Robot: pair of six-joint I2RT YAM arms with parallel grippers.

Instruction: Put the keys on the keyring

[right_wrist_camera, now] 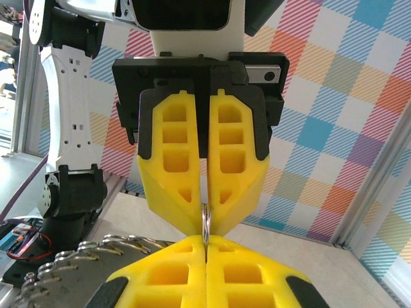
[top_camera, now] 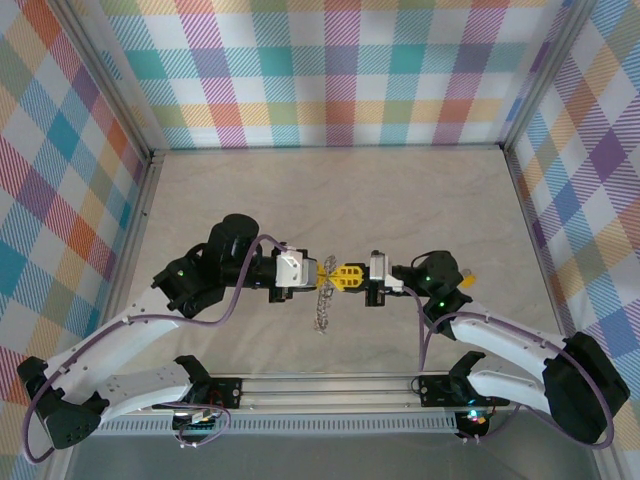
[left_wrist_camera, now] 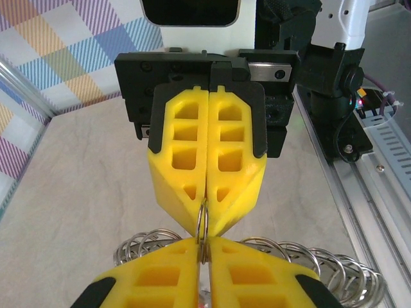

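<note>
At the middle of the table [top_camera: 400,200], the left gripper [top_camera: 330,272] and the right gripper [top_camera: 346,275] meet tip to tip. Each claw is squeezed almost fully together, and both pinch the same thin wire loop of the keyring [top_camera: 321,312] from opposite sides. From that loop, the keyring's silvery chain of linked rings trails toward the table's near edge; whether it rests on the table cannot be told.

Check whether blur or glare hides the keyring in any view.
Left wrist: keyring sharp where it is pinched, no glare, its coils cut off at the frame's bottom edge. Right wrist: equally crisp, evenly lit. Top external: even light, faint shadows, keyring tiny, links barely resolved.
</note>
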